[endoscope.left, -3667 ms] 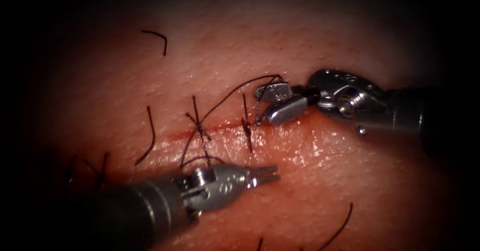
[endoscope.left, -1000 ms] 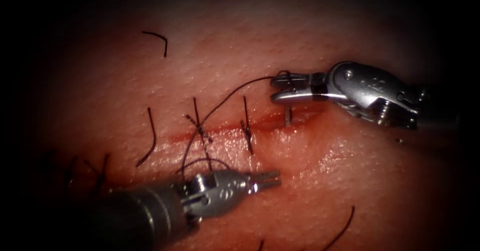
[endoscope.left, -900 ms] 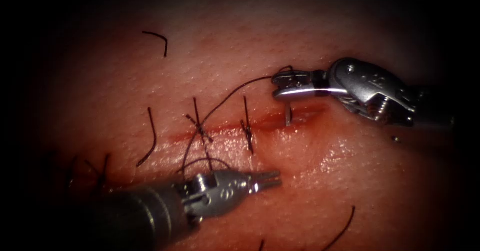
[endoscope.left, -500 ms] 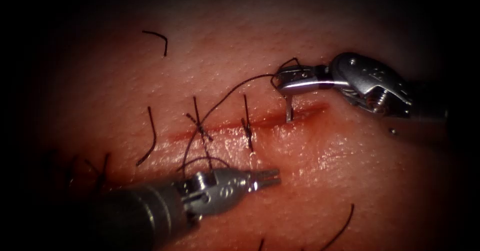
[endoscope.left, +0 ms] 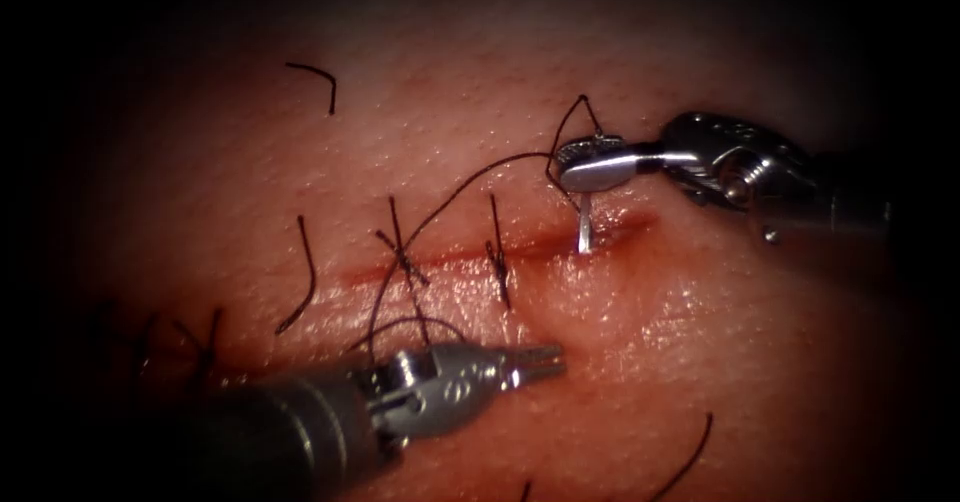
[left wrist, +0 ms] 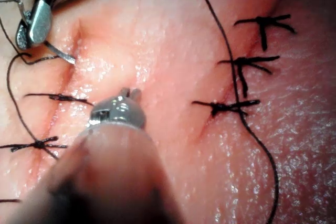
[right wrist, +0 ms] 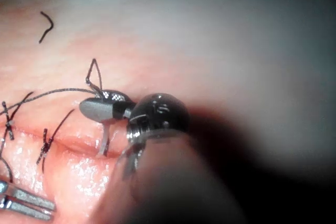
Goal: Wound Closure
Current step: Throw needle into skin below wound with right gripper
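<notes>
Right end effector (endoscope.left: 585,162) grips needle (endoscope.left: 583,224) near its tail, tip in tissue (endoscope.left: 700,332) at cut (endoscope.left: 520,249). Left end effector (endoscope.left: 540,360) slightly open, empty. Needle looks stiff, slippery; thread (endoscope.left: 450,197) limp.

Your right tool (left wrist: 32,23) grips the needle (left wrist: 62,54), whose tip enters the tissue (left wrist: 168,40) at the cut (left wrist: 73,69). Your left tool (left wrist: 126,103) holds nothing.

- The left arm's tool (endoscope.left: 535,360) is polished silver metal, with short ridged jaws on a rounded wrist block that bears faint engraved marks and a small pin.
- Its shaft (endoscope.left: 270,442) is dark grey.
- The right arm's tool (endoscope.left: 592,167) is bright silver, with a round screw head at the wrist joint.
</notes>
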Available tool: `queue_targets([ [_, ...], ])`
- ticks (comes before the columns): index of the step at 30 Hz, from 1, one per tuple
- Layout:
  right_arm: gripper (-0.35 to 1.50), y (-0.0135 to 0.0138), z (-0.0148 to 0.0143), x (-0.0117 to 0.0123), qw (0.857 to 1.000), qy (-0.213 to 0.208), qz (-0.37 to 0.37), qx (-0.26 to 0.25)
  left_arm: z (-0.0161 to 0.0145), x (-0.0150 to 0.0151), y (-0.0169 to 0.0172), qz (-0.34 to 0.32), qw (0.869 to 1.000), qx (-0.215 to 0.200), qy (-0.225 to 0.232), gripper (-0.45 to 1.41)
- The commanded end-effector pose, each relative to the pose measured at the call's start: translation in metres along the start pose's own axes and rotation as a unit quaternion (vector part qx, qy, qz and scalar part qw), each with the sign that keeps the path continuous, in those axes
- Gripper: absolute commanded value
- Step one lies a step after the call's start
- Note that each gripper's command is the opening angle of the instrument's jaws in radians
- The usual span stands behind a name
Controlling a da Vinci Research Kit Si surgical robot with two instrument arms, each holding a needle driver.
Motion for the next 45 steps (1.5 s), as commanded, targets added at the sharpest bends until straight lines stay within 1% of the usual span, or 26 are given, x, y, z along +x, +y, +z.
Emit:
queue_targets([
  [1,-0.35,0.0002,0.0012,0.0001,1.000,-0.001,0.012,0.007,0.0007,0.0001,-0.0002,0.001,1.000,0.000,0.001,-0.11],
  [5,-0.35,-0.0001,0.0018,-0.0003,0.994,-0.009,0.105,0.014,0.0007,0.0001,-0.0002,0.001,1.000,0.000,0.001,-0.11],
  [10,-0.35,-0.0003,0.0025,-0.0015,0.988,-0.016,0.154,0.027,0.0007,0.0001,-0.0002,0.001,1.000,0.000,0.001,-0.11],
  [14,-0.35,-0.0004,0.0029,-0.0024,0.976,-0.022,0.214,0.032,0.0007,0.0001,-0.0002,0.001,1.000,0.000,0.001,-0.11],
  [18,-0.35,-0.0005,0.0030,-0.0025,0.966,-0.019,0.254,0.033,0.0007,0.0001,-0.0002,0.001,1.000,0.000,0.001,-0.11],
  [21,-0.35,-0.0005,0.0034,-0.0027,0.954,-0.016,0.298,0.036,0.0007,0.0001,-0.0002,0.001,1.000,-0.001,0.001,-0.11],
  [23,-0.35,-0.0008,0.0038,-0.0032,0.938,-0.020,0.345,0.033,0.0007,0.0001,-0.0003,0.001,1.000,-0.001,0.001,-0.11],
  [28,-0.35,-0.0014,0.0048,-0.0045,0.913,-0.027,0.407,0.025,0.0006,0.0000,-0.0003,0.001,1.000,-0.001,0.001,-0.11],
  [31,-0.35,-0.0019,0.0052,-0.0050,0.903,-0.031,0.427,0.027,0.0006,0.0000,-0.0003,0.001,1.000,-0.001,0.001,-0.11],
  [32,-0.35,-0.0021,0.0054,-0.0052,0.897,-0.035,0.440,0.028,0.0006,0.0000,-0.0003,0.001,1.000,-0.001,0.001,-0.11],
  [34,-0.35,-0.0026,0.0056,-0.0056,0.890,-0.038,0.453,0.032,0.0006,0.0000,-0.0003,0.001,1.000,-0.001,0.001,-0.11],
  [38,-0.35,-0.0038,0.0061,-0.0066,0.873,-0.058,0.482,0.040,0.0006,0.0000,-0.0003,0.001,1.000,-0.001,0.001,-0.11],
  [41,-0.35,-0.0047,0.0064,-0.0072,0.866,-0.070,0.494,0.046,0.0006,0.0000,-0.0003,0.001,1.000,-0.001,0.001,-0.11],
  [42,-0.35,-0.0051,0.0065,-0.0076,0.860,-0.078,0.503,0.046,0.0005,0.0000,-0.0003,0.001,1.000,-0.002,0.001,-0.11],
  [45,-0.35,-0.0057,0.0063,-0.0083,0.854,-0.091,0.511,0.042,0.0004,0.0000,-0.0004,0.001,1.000,-0.002,0.001,-0.11],
])
